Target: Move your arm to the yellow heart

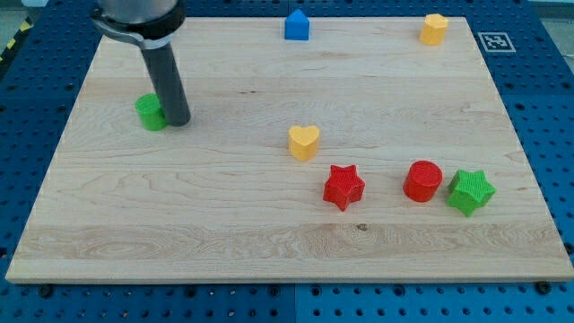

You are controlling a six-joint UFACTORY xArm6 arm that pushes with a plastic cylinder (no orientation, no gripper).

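The yellow heart (304,142) lies near the middle of the wooden board. My tip (178,120) is at the view's left, far from the heart, and touches the right side of a green block (151,111), whose shape is partly hidden by the rod. The dark rod rises from the tip to the view's top left.
A red star (343,187) lies just below and right of the heart. A red cylinder (422,180) and a green star (471,191) lie further right. A blue block (297,26) sits at the top middle, a yellow block (434,29) at the top right.
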